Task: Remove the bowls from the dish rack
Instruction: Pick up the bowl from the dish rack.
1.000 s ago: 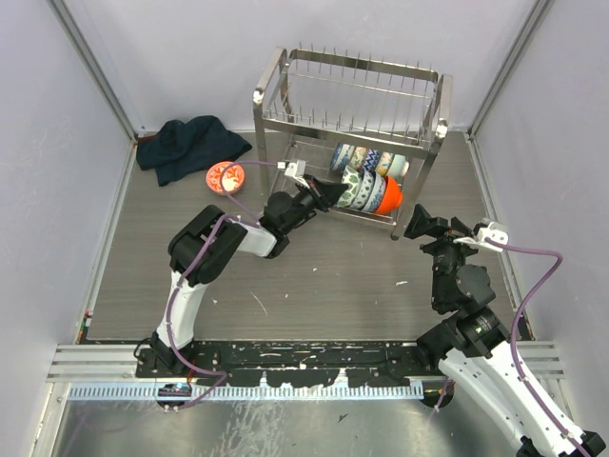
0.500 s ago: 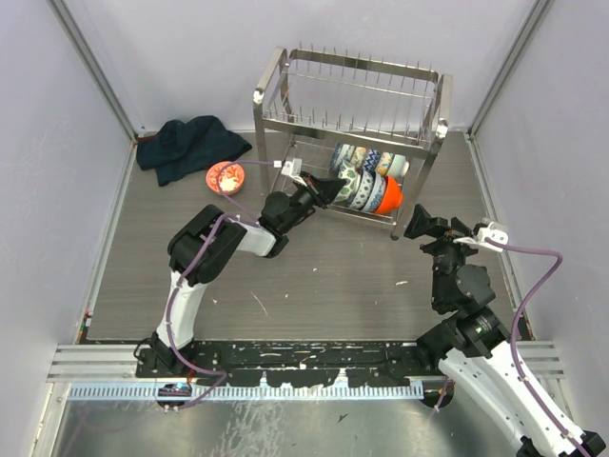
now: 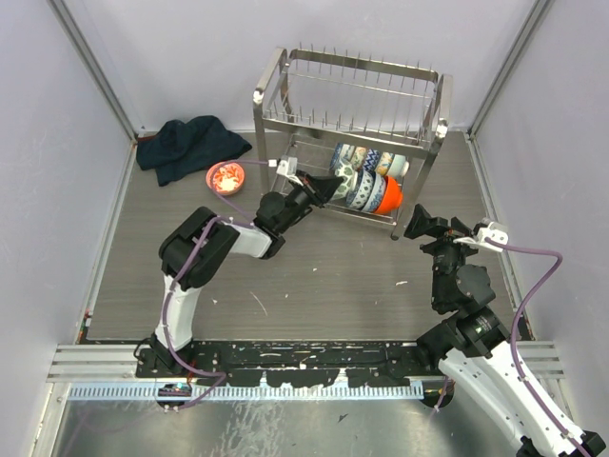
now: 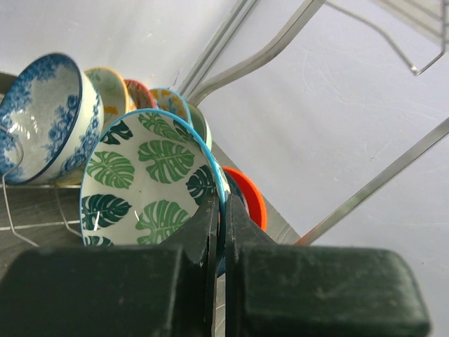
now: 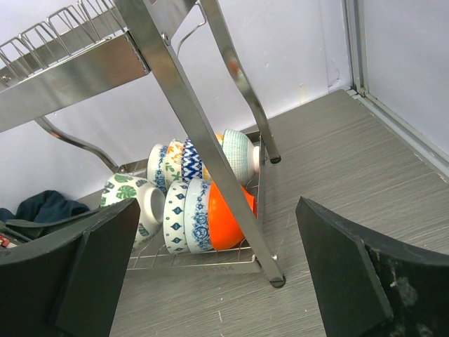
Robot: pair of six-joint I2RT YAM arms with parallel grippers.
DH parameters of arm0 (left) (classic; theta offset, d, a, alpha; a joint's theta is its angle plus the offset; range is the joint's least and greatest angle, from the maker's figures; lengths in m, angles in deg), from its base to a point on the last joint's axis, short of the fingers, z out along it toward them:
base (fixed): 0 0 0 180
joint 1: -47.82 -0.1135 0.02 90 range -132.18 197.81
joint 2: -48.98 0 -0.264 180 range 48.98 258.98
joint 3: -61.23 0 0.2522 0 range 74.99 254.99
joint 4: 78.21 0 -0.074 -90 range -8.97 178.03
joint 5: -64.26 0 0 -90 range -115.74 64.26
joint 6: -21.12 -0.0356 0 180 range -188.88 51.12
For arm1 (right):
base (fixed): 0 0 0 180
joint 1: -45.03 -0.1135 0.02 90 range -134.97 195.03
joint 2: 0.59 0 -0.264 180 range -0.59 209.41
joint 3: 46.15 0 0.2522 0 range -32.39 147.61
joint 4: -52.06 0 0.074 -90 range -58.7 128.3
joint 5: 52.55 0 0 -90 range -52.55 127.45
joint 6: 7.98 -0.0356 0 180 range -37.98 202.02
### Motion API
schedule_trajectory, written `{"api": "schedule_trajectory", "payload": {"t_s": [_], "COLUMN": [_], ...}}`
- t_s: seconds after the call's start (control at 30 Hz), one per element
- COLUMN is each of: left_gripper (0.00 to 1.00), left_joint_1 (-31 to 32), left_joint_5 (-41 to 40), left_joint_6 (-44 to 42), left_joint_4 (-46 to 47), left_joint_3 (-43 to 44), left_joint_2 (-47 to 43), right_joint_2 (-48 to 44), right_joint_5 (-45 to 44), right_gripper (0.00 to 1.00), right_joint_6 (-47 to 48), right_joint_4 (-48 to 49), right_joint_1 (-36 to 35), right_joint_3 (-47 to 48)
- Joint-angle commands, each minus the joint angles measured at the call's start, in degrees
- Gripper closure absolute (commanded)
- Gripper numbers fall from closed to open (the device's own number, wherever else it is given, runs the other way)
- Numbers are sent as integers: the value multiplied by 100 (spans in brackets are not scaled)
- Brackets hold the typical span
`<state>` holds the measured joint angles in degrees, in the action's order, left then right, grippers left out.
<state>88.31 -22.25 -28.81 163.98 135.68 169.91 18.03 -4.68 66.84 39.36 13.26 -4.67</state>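
Note:
The dish rack stands at the back of the table, with several bowls on edge in its lower tier. My left gripper reaches into that tier from the left. It is shut on the blue rim of a green leaf-patterned bowl, one finger inside and one outside. Behind it are a blue floral bowl and an orange bowl. My right gripper hangs open off the rack's right front leg, holding nothing. In its view the orange bowl and the patterned bowls show.
A pink-red bowl sits on the table left of the rack. A dark cloth lies bunched in the back left corner. The rack's slanted leg crosses the right wrist view. White walls close in the table on three sides.
The left gripper has shifted slightly up and left with the leaf bowl's rim in it, and the left elbow has swung left. The right arm has not moved.

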Motion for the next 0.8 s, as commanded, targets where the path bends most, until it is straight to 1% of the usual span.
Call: {"api": "schedule_trajectory", "payload": {"t_s": [0.0, 0.3, 0.4, 0.47, 0.53, 0.6, 0.67, 0.77], "left_gripper": [100, 100, 100, 100, 100, 100, 100, 100], "left_joint_1": [-6, 46, 62, 78, 121, 235, 358, 447], "left_joint_5": [-144, -405, -551, -645, -736, -966, -1230, -1664], "left_joint_6": [-149, -114, -143, -214, -344, -633, -918, -1197], "left_joint_4": [598, 536, 416, 158, -343, -1129, -2009, -3588], "left_joint_3": [-53, -452, -732, -938, -1125, -1341, -1507, -1559], "left_joint_2": [-534, -937, -1258, -1602, -2045, -2667, -3263, -4129], "right_joint_2": [-15, -61, -71, -76, -85, -83, -86, -86], "right_joint_5": [-30, -67, -76, -76, -67, -55, -50, -9], "right_gripper": [0, 0, 0, 0, 0, 0, 0, 0], "right_joint_6": [6, 21, 24, 24, 21, 15, 7, -15], "right_joint_4": [149, 131, 119, 121, 122, 122, 118, 120], "right_joint_1": [-18, -22, -22, -22, -21, -22, -22, -22], "right_joint_3": [69, 65, 75, 83, 76, 78, 78, 76]}}
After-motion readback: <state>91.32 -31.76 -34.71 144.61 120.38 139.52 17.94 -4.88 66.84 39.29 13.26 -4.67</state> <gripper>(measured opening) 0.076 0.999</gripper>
